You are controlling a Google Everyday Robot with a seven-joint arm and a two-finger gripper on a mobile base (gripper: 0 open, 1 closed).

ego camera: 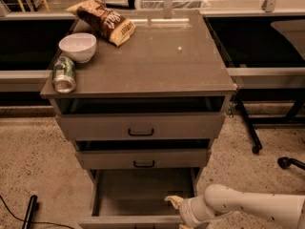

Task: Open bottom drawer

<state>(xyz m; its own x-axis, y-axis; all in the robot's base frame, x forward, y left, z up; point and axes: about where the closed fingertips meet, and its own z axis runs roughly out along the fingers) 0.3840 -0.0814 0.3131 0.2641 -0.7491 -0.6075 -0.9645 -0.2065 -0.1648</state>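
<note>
The bottom drawer point(143, 194) of the grey-brown cabinet stands pulled far out, and its inside looks empty. Its front edge point(128, 222) lies at the bottom of the view, with the handle cut off by the frame. My gripper point(174, 203) is at the drawer's front right corner, over its rim. The white arm point(248, 208) reaches in from the lower right. Above are the middle drawer point(143, 159) and the top drawer point(140, 126), each with a black bar handle and each slightly out.
On the cabinet top point(157, 61) are a white bowl point(77, 46), a can lying on its side point(63, 74) at the left edge and a snack bag point(105, 20). A black object point(29, 211) lies on the floor at left. Chair legs and a caster point(286, 162) stand at right.
</note>
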